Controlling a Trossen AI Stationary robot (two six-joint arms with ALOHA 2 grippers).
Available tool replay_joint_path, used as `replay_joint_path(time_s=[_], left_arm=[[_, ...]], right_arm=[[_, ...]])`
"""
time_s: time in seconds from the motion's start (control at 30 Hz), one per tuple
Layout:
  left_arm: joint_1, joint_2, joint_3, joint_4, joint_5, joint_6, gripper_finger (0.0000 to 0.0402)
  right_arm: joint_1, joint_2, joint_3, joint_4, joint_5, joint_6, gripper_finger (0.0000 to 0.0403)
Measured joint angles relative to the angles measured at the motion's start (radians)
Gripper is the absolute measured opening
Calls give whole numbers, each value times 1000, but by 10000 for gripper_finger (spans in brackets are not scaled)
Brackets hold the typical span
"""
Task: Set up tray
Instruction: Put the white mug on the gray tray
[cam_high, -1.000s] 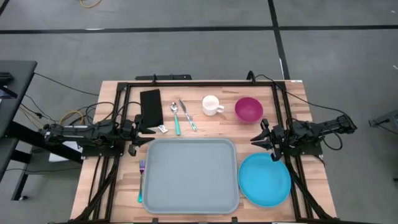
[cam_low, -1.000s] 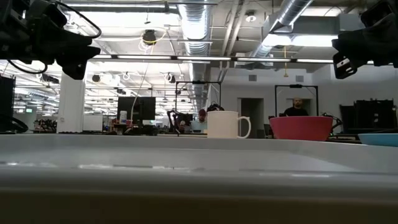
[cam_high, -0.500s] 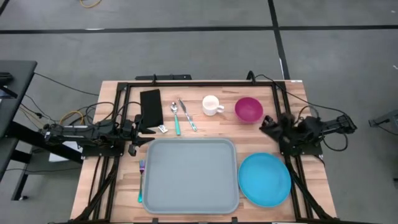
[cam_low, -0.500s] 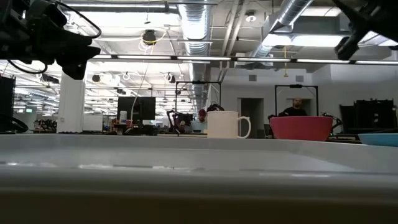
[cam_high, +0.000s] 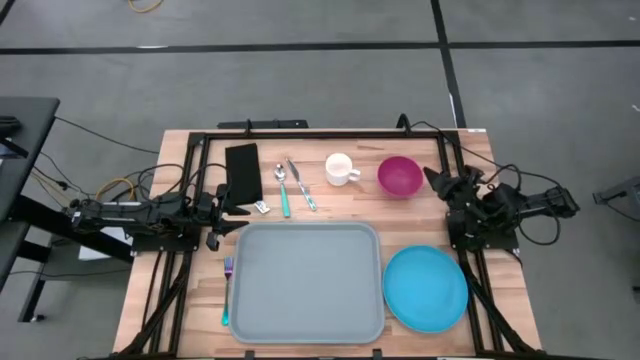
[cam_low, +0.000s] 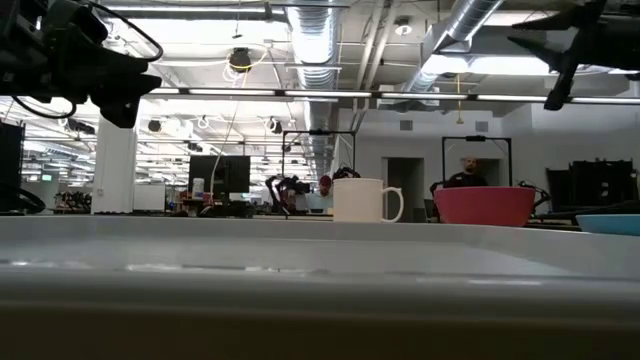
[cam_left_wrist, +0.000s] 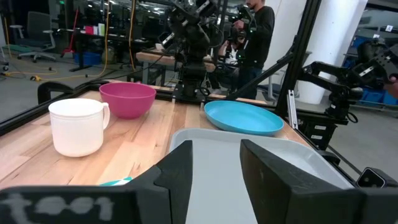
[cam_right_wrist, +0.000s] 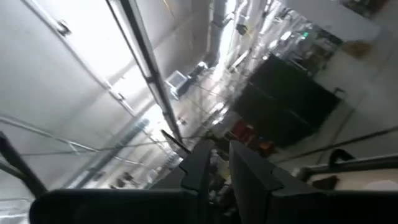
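From above, the tray (cam_high: 307, 281) is seen lying flat on the wooden worktop (cam_high: 470, 150), at its near middle, with nothing on it; a round blue plate (cam_high: 427, 288) lies just beside its right edge, and a fork (cam_high: 227, 290) lies along its left edge; beyond the tray a dark rectangular object (cam_high: 243, 172), a spoon (cam_high: 282, 187), a knife (cam_high: 302, 185), a white mug (cam_high: 341, 168) and a pink bowl (cam_high: 400, 176) are set out in a row; the left claw (cam_high: 226, 211) is held near the tray's far left corner, and the right claw (cam_high: 437, 180) is held just beside the pink bowl, beyond the plate.

In the low view, the tray's rim (cam_low: 300, 255) fills the foreground; the mug (cam_low: 364, 199) and the bowl (cam_low: 484, 205) stand behind it, and an edge of the plate (cam_low: 610, 223) shows at the right; the left arm (cam_low: 80, 55) hangs at the upper left, the right arm (cam_low: 580, 35) at the upper right, both clear of the worktop.

In the left wrist view, the left claw (cam_left_wrist: 214, 171) is seen with its fingers (cam_left_wrist: 273, 171) apart and nothing between them; the tray (cam_left_wrist: 217, 162), plate (cam_left_wrist: 242, 117), bowl (cam_left_wrist: 127, 99) and mug (cam_left_wrist: 76, 126) lie ahead; a person (cam_left_wrist: 255, 31) stands beyond the worktop.

In the right wrist view, the right claw (cam_right_wrist: 213, 168) is tilted up toward the ceiling; its fingers (cam_right_wrist: 249, 168) stand a narrow gap apart, with nothing held.
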Motion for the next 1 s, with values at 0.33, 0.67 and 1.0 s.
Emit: replay_joint_path(time_s=[0.33, 0.67, 1.0], left_arm=[[0, 0, 0, 0, -1, 4, 122], [0, 0, 0, 2, -16, 152, 122], [0, 0, 0, 2, -16, 150, 122]], right_arm=[[-50, 452, 319, -72, 3, -195, 54], [-159, 912, 681, -610, 6, -178, 54], [-331, 1232, 930, -973, -50, -115, 54]])
